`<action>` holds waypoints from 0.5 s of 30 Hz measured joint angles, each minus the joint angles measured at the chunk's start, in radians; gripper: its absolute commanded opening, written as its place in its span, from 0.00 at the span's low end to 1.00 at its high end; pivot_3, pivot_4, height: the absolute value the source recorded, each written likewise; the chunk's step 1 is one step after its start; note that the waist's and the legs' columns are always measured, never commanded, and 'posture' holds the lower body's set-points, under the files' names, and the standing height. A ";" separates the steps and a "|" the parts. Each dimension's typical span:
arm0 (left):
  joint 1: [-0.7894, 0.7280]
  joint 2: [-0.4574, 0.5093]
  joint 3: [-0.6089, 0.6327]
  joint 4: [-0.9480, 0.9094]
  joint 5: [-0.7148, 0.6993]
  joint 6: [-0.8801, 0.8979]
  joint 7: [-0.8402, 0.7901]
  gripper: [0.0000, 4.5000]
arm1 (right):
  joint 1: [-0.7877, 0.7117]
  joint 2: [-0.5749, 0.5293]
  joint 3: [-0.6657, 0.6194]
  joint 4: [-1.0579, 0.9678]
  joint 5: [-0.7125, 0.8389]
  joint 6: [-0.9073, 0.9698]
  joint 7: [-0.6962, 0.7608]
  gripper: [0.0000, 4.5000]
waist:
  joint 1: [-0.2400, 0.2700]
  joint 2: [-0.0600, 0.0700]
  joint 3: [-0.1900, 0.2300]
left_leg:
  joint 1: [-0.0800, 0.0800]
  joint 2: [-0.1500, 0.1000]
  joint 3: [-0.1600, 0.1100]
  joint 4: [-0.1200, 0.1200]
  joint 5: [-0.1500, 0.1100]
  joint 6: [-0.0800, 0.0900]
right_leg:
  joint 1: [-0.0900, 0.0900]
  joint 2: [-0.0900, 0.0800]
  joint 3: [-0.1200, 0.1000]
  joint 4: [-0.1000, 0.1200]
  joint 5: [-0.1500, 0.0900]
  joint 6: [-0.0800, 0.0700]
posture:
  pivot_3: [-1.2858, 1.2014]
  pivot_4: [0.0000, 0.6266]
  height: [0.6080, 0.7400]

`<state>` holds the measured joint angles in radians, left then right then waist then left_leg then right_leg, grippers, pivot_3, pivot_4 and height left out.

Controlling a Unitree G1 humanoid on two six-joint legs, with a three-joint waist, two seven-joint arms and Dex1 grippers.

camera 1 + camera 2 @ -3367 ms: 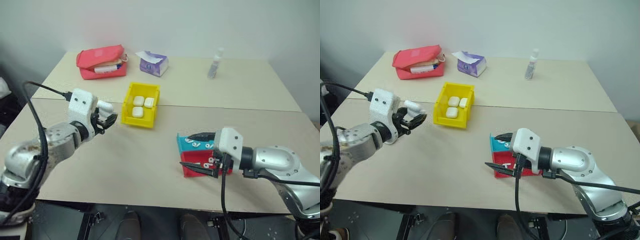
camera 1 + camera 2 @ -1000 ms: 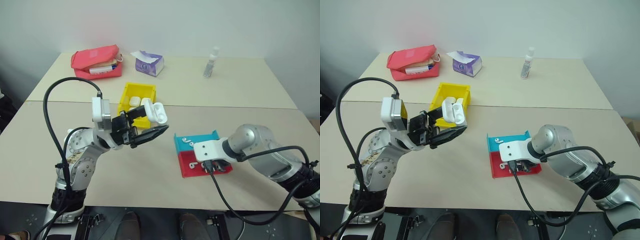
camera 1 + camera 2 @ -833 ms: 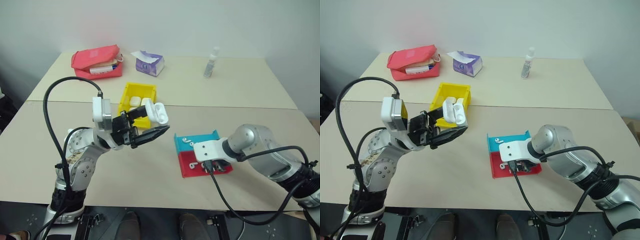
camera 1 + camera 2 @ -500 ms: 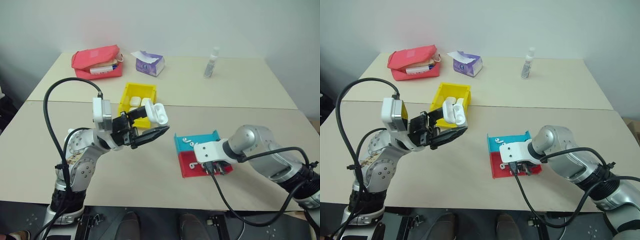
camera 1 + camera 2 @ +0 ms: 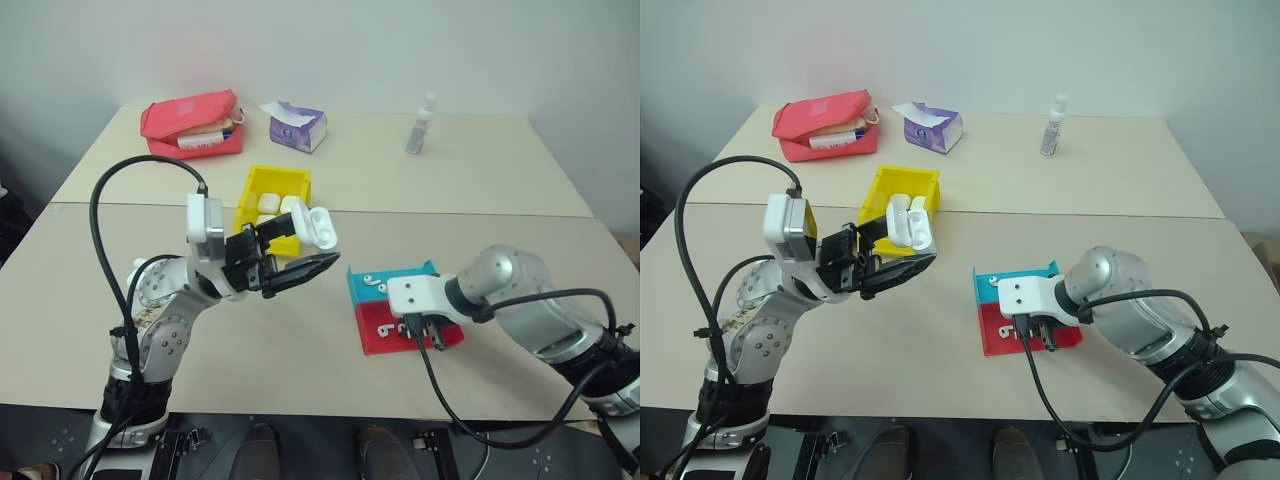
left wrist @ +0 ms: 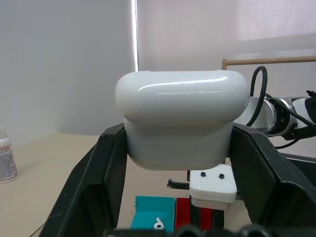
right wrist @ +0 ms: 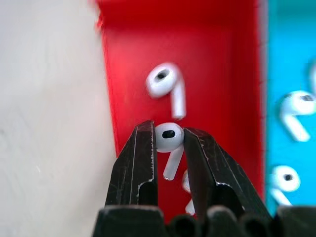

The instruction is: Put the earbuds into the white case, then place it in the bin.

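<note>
Left tool is clamped on the white case, held in the air at centre-left of the head view, lid hinged open. In the left wrist view the case sits squarely between the two black fingers.

Right tool is closed on one earbud, pinched at its head with the stem hanging down, above the red tray. In the head view this tool sits at the lower right of centre, over the red tray.

More earbuds lie loose: two in the red tray, others in the teal tray just behind it.

The bin stands on the surface at upper centre, behind the held case, and already holds several closed white cases.

Progress, as judged: early to middle. Case open and presented; one earbud gripped but not yet seated. Remaining: carry the bud to the case, seat it, add its partner, close the lid, set the case in the bin.

Unrelated items at the far edge: red pouch, tissue pack, small bottle.
</note>
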<state>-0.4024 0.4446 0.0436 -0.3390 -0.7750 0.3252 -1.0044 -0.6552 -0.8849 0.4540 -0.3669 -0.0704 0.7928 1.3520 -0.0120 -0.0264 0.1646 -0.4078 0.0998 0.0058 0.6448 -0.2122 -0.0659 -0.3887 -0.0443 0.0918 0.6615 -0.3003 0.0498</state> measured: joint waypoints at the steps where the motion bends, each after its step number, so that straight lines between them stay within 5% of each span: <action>1: -0.012 0.001 0.000 0.001 -0.004 0.006 -0.005 0.62 | 0.000 0.011 -0.063 -0.020 0.047 0.049 -0.007 0.14 | 0.000 0.000 0.000 | 0.000 0.000 0.000 0.000 0.000 0.000 | 0.000 0.000 0.000 0.000 0.000 0.000 | 0.52 0.24 1.00; 15: -0.092 0.005 -0.005 0.099 -0.008 0.023 -0.085 0.62 | 0.028 0.470 -0.932 -0.262 0.610 0.369 -0.390 0.14 | -0.002 0.000 0.000 | 0.000 0.000 0.000 -0.001 0.000 0.000 | 0.000 0.000 -0.001 0.001 0.000 0.000 | 0.52 0.24 1.00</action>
<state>-0.4942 0.4492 0.0387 -0.2405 -0.7830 0.3487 -1.0890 -0.6276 -0.4152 -0.4776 -0.6293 0.5392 1.1621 0.9617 -0.0141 -0.0262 0.1646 -0.4080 0.0998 0.0054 0.6438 -0.2122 -0.0659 -0.3886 -0.0441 0.0913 0.6622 -0.3003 0.0498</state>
